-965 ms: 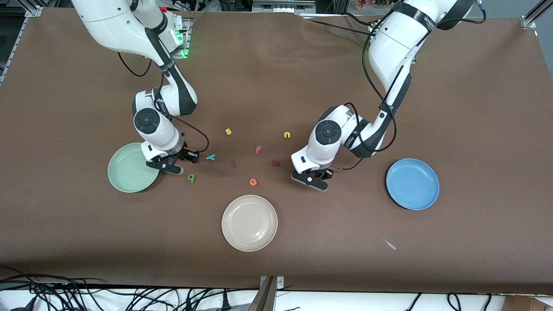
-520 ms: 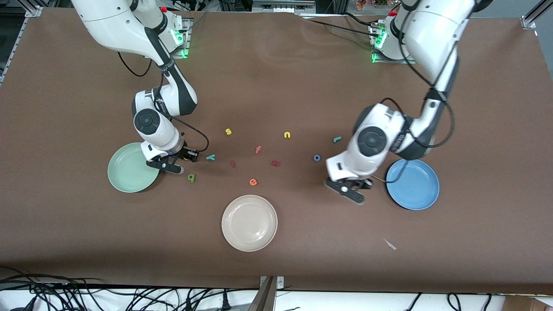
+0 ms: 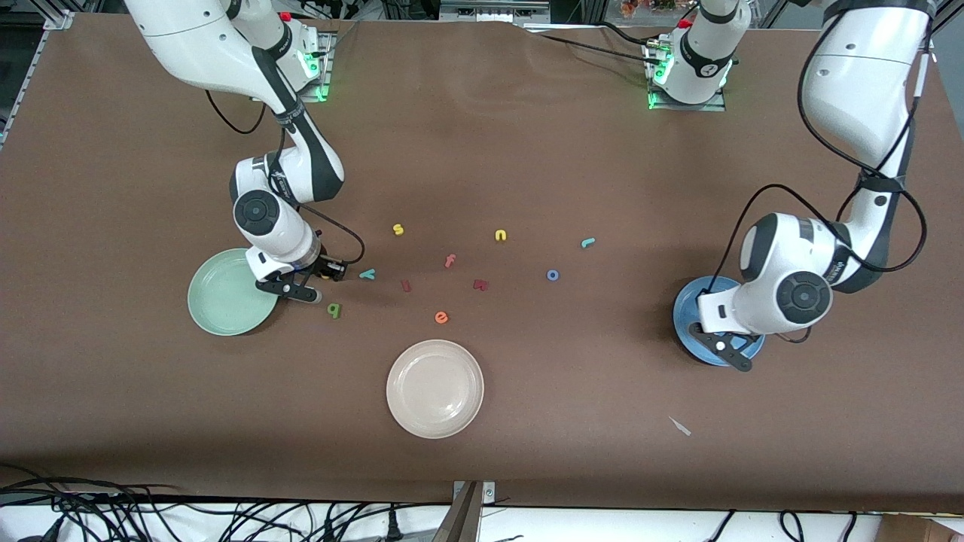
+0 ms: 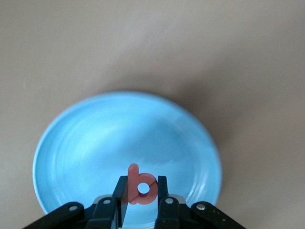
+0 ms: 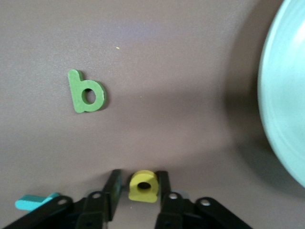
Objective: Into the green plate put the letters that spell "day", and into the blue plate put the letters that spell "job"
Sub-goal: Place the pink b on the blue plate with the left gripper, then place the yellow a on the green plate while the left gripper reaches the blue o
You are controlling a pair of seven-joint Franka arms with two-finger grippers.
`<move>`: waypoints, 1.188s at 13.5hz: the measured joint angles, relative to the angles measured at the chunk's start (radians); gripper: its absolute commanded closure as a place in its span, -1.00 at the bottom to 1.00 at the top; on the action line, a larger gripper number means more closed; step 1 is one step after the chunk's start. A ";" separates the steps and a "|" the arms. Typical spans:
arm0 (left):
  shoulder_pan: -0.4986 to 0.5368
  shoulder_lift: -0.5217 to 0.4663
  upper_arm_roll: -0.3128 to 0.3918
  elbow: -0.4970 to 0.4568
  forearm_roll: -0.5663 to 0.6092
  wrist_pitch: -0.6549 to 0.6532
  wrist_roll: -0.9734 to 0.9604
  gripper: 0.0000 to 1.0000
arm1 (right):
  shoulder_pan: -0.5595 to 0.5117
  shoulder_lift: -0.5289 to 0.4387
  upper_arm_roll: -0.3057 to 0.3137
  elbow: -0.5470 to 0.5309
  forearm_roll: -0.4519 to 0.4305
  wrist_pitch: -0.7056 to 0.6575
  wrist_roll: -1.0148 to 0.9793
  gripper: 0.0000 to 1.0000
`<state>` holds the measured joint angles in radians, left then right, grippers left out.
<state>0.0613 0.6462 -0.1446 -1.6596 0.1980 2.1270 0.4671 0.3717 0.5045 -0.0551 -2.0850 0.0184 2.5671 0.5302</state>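
My left gripper hangs over the blue plate, shut on the pink b, which stands upright between its fingers above the blue plate. My right gripper is down at the table beside the green plate, its fingers closing on the yellow d, which rests on the table. The green b and teal y lie close by. The blue o and teal j lie mid-table.
A cream-white plate sits nearer the front camera. Loose letters lie mid-table: yellow s, yellow n, pink f, orange e and two dark red ones. A small pale scrap lies below the blue plate.
The left arm swung from mid-table to over the blue plate, carrying the pink b. The right gripper stayed in place and its fingers closed in on the yellow d.
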 measured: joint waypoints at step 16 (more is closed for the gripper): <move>-0.125 -0.088 -0.300 -0.070 0.000 -0.035 -0.855 -0.99 | -0.011 -0.001 -0.113 0.185 0.000 -0.263 -0.271 0.80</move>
<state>-0.0633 0.5582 -0.4450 -1.7295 0.1980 2.0920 -0.3882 0.3609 0.5034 -0.1683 -1.9002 0.0183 2.3045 0.2588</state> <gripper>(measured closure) 0.000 0.718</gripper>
